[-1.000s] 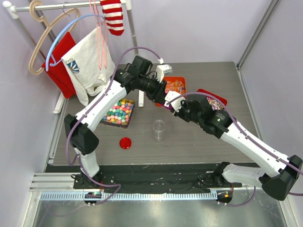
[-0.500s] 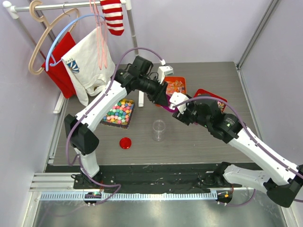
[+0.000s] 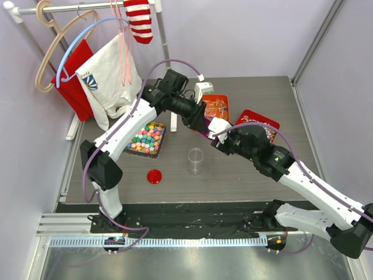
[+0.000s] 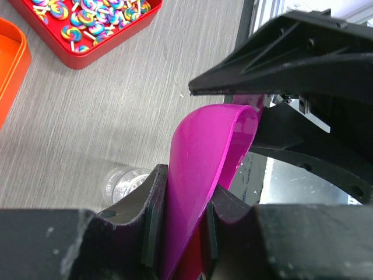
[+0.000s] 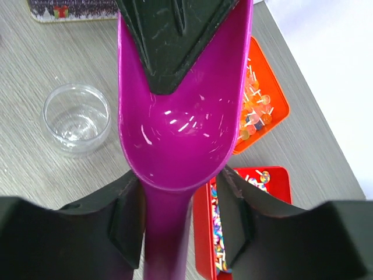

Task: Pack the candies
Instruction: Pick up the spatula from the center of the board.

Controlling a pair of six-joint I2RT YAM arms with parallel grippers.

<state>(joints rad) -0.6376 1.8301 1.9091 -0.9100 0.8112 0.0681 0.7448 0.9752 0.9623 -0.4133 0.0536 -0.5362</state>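
A magenta scoop (image 5: 180, 134) is held in the air between the two arms, above the grey table (image 3: 233, 181). The left gripper (image 4: 185, 195) is closed on it; its fingers (image 4: 152, 216) are pressed against either face of the scoop's thin wall, so that the wall is pinched between the pads; in the right wrist view one of these fingers is seen as a black wedge lying inside the bowl.

The right gripper (image 5: 180, 195) is placed around the scoop's handle, just behind the bowl; its fingers (image 5: 125, 221) are spread, one lying close against the handle, the other standing apart from it, with a strip of the red tin (image 5: 262, 171) seen through the gap; no squeeze on the handle is shown.

The candies (image 3: 145, 140) are heaped in a dark tray (image 3: 140, 154) on the left part of the table, beneath the left forearm and well apart from both grippers. A clear jar (image 3: 196, 160) is stood upright near the middle of the table, just in front of the place where the grippers meet; a red lid (image 3: 154, 176) is laid flat to its left. An orange tin (image 3: 228, 105) is set behind the grippers, at the far side of the table; the red tin is placed beside it, to the right.
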